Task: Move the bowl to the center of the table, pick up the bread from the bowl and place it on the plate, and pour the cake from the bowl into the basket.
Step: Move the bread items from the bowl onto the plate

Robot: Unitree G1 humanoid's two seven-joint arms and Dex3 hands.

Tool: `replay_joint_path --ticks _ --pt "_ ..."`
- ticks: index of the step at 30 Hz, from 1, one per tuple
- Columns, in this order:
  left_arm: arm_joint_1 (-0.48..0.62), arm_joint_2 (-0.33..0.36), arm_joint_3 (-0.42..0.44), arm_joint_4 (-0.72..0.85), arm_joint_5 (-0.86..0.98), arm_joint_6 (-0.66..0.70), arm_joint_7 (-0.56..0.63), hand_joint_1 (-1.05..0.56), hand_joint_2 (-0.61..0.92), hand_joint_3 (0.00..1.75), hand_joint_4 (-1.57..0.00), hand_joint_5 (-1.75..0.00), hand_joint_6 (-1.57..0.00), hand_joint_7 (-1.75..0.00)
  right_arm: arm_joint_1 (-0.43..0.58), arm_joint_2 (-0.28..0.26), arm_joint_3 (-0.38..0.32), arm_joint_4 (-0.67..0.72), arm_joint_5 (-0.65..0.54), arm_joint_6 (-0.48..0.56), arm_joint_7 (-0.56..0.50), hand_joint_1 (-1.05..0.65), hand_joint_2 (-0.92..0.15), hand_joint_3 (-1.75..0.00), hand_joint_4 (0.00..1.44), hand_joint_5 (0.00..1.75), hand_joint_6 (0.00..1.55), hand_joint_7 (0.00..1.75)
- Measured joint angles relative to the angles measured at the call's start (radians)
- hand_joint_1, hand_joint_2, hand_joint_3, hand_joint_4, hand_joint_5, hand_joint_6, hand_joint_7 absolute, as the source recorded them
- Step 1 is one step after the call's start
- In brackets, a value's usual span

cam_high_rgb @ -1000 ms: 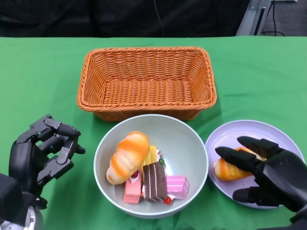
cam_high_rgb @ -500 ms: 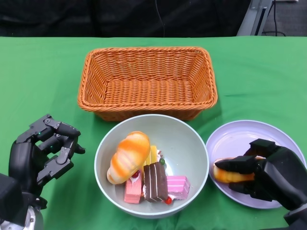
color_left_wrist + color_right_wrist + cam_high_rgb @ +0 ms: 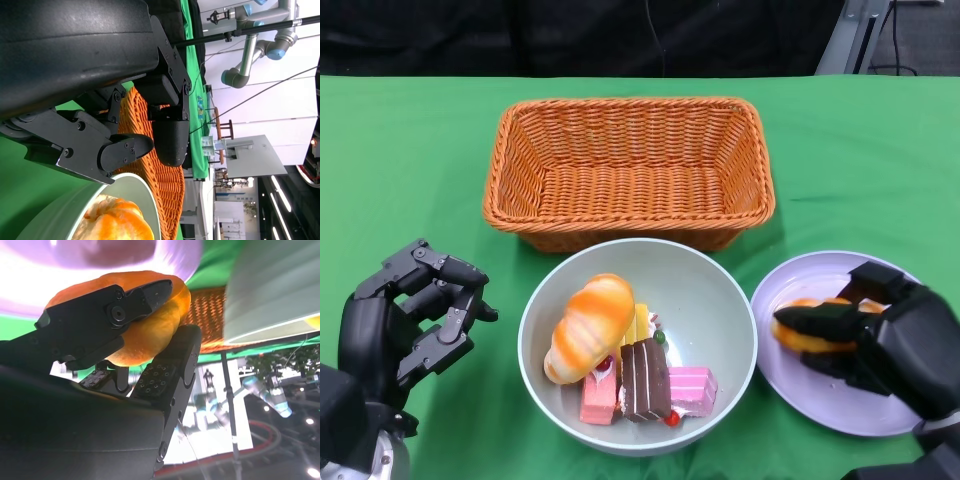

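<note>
Setting, as I read it from my station: a robotics lab or demo hall, not a home. Grounds: a table point(image 3: 880, 150) draped in plain green cloth, black curtain point(image 3: 570, 35) along the top of the head view. Right of the left wrist view: a grey jointed robot arm point(image 3: 245, 60) on a pole, ceiling strip lights point(image 3: 277, 182). Lower right of the right wrist view: a stand pole point(image 3: 231, 410) and more bright spot lights point(image 3: 307, 421).

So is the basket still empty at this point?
Yes, the head view shows only bare wicker inside the basket, while the cake pieces and one bread sit in the bowl.
</note>
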Motion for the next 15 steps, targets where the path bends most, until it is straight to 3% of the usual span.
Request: replay_joint_path --ticks 5,15 --pt "0.0 0.0 0.0 0.0 0.001 0.0 0.002 -0.07 0.75 0.76 -0.8 -1.48 -0.81 -1.22 -0.042 -0.027 0.021 0.062 -0.025 0.017 -0.07 -0.11 -0.81 0.0 0.79 1.38 1.25 0.09" --pt "0.0 0.0 0.001 -0.002 -0.002 0.006 0.002 -0.07 0.73 0.77 -0.8 -1.49 -0.81 -1.22 -0.117 -0.012 0.095 0.27 -0.044 0.058 -0.174 -0.13 -0.8 0.0 0.77 1.41 1.24 0.09"
